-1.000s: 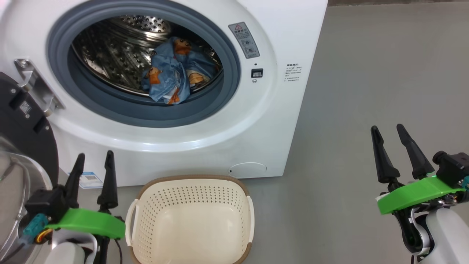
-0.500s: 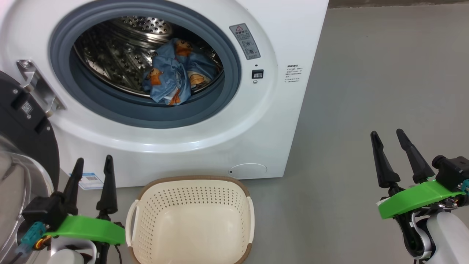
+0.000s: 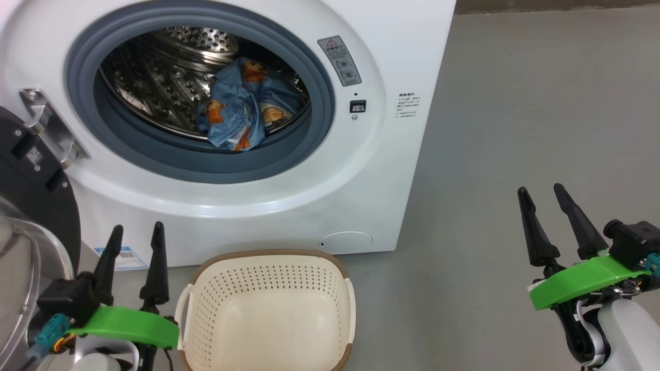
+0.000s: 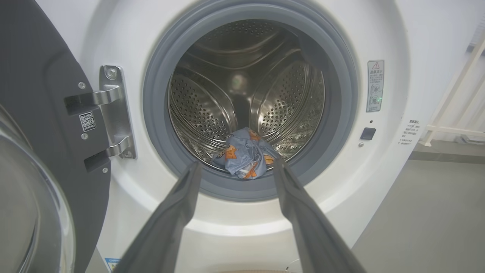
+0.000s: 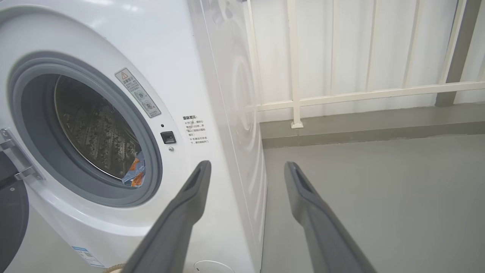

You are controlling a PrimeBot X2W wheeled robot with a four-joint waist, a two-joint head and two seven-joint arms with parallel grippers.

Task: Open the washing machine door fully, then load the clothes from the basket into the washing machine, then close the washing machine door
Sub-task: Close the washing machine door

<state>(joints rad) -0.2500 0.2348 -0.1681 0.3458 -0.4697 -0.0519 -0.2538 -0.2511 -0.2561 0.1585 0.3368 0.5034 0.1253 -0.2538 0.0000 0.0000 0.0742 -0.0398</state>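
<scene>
The white washing machine (image 3: 371, 46) stands in front of me with its round door (image 3: 31, 185) swung wide open to the left, black ring and glass bowl showing. Light blue clothes (image 3: 242, 105) with orange-brown figures lie bunched at the front of the steel drum, also seen as clothes (image 4: 245, 157) and clothes (image 5: 134, 172). The cream basket (image 3: 268, 281) sits on the floor below the opening, with nothing in it. My left gripper (image 3: 135, 233) is open, left of the basket. My right gripper (image 3: 539, 189) is open, well right of the machine, holding nothing.
Grey floor (image 3: 515, 129) spreads right of the machine. A pale railing (image 5: 341, 94) and white wall panels stand behind it. The open door's hinge bracket (image 4: 113, 113) is at the opening's left side.
The head view has shifted slightly, so the machine and basket sit a little lower and left. Both grippers stay open and nearly still.
</scene>
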